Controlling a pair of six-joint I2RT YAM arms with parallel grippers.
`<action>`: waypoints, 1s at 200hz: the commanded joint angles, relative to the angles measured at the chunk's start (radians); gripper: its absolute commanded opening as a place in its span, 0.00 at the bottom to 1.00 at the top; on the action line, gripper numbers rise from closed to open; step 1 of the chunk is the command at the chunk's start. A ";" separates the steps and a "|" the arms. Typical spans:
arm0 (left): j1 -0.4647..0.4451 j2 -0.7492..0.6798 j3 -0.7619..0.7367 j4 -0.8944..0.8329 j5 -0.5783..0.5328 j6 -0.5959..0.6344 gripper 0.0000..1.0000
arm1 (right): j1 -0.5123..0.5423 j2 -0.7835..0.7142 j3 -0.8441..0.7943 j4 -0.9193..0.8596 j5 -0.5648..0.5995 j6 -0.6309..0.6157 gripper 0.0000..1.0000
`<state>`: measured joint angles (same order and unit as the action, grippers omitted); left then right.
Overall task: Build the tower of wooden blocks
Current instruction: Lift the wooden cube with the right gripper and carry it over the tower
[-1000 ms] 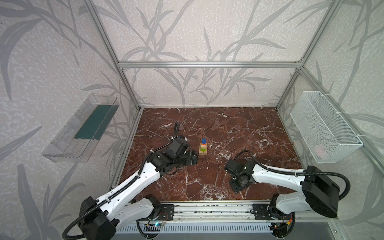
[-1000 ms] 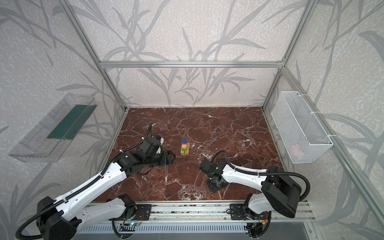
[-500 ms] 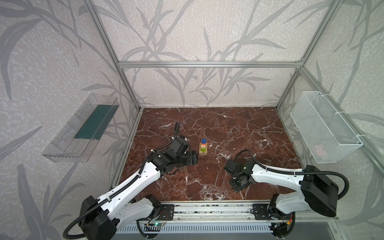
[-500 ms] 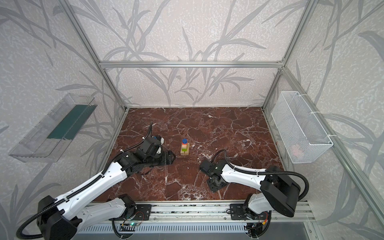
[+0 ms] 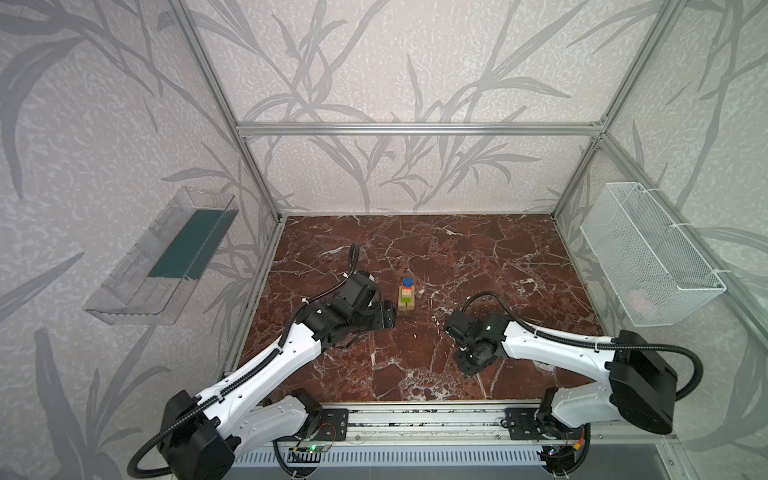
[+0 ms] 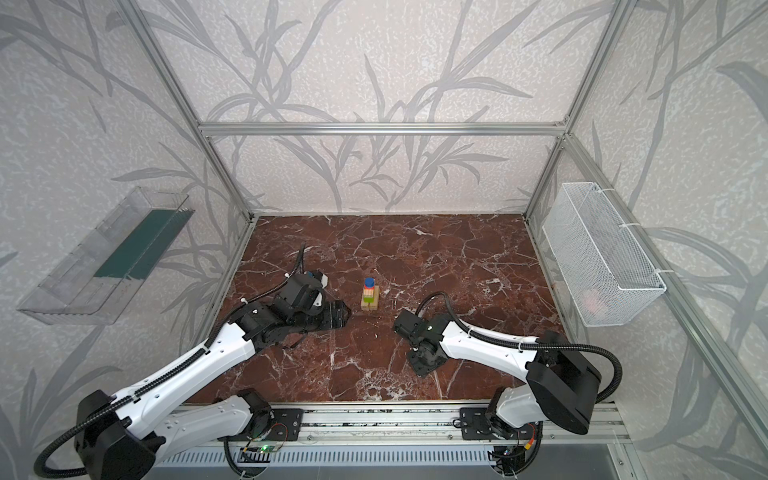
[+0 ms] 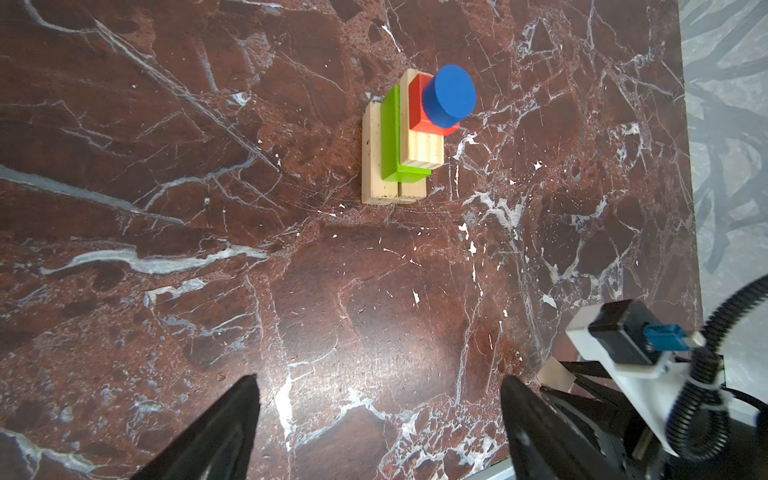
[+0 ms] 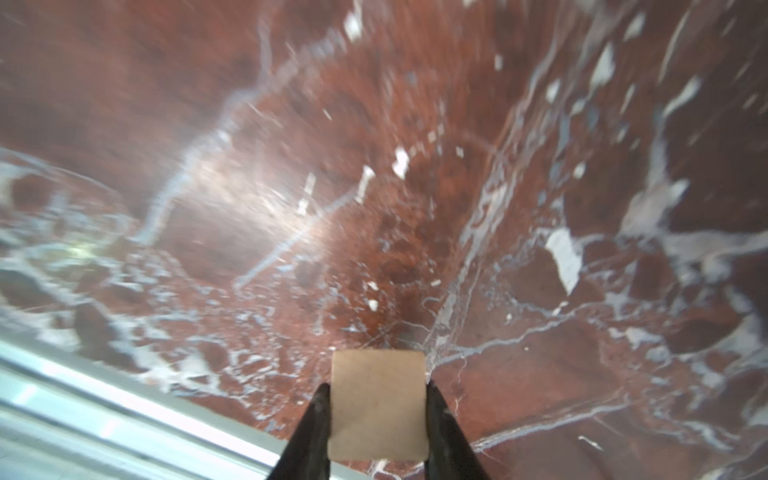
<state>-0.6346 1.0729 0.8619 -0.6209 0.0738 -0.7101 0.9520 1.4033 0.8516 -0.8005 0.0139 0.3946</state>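
Observation:
The wood block tower (image 5: 407,294) (image 6: 370,294) stands mid-floor: two light planks side by side, a lime-green brick, a light-wood block, a red cube (image 7: 417,110) and a blue disc (image 7: 449,95) on top. My left gripper (image 5: 392,320) (image 7: 380,386) hangs open just left of the tower and a little nearer the front, with nothing between its fingers (image 7: 241,407). My right gripper (image 5: 471,368) (image 8: 378,392) is front right of the tower and points down at the floor. It is shut on a light-wood block (image 8: 379,405). That block is hidden in both top views.
A clear plastic bin (image 5: 166,257) hangs on the left wall. A white wire basket (image 5: 648,253) hangs on the right wall. The metal front rail (image 5: 415,419) runs right below the right gripper. The red marble floor (image 5: 457,249) is bare behind the tower.
The right wrist has shifted slightly near the front rail. The left arm and the tower stand as before.

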 commanded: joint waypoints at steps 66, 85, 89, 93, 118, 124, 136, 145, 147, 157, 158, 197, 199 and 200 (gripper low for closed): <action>0.112 -0.102 0.017 -0.136 -0.084 0.016 0.89 | -0.102 0.135 0.461 -0.167 -0.106 -0.515 0.19; 0.148 -0.111 0.011 -0.138 -0.071 0.026 0.89 | -0.143 0.209 0.564 -0.179 -0.159 -0.626 0.16; 0.155 -0.110 0.012 -0.138 -0.068 0.029 0.89 | -0.146 0.225 0.588 -0.182 -0.158 -0.652 0.15; 0.160 -0.108 0.012 -0.140 -0.066 0.031 0.89 | -0.149 0.239 0.610 -0.188 -0.158 -0.675 0.14; 0.183 -0.099 0.015 -0.141 -0.065 0.050 0.89 | -0.171 0.356 0.747 -0.221 -0.194 -0.800 0.11; 0.187 -0.097 0.015 -0.139 -0.066 0.055 0.89 | -0.176 0.374 0.768 -0.221 -0.206 -0.824 0.11; 0.195 -0.094 0.014 -0.140 -0.075 0.059 0.89 | -0.185 0.415 0.818 -0.232 -0.214 -0.876 0.11; 0.200 -0.096 0.012 -0.139 -0.084 0.064 0.89 | -0.186 0.447 0.865 -0.251 -0.215 -0.915 0.11; 0.203 -0.097 0.010 -0.137 -0.085 0.065 0.89 | -0.188 0.455 0.873 -0.251 -0.217 -0.923 0.11; 0.211 -0.100 0.008 -0.134 -0.093 0.070 0.89 | -0.188 0.484 0.905 -0.256 -0.227 -0.967 0.11; 0.211 -0.100 0.009 -0.135 -0.093 0.071 0.89 | -0.188 0.486 0.909 -0.258 -0.227 -0.972 0.11; 0.231 -0.120 0.005 -0.147 -0.128 0.083 0.89 | -0.222 0.609 1.123 -0.367 -0.245 -1.103 0.11; 0.231 -0.123 0.004 -0.149 -0.129 0.082 0.89 | -0.225 0.615 1.131 -0.371 -0.247 -1.108 0.11; 0.232 -0.124 0.004 -0.149 -0.132 0.082 0.89 | -0.225 0.618 1.136 -0.373 -0.248 -1.112 0.11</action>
<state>-0.4145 0.9760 0.8619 -0.7414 -0.0071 -0.6483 0.7582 1.9793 1.8858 -1.0676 -0.1913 -0.5819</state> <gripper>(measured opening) 0.886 0.322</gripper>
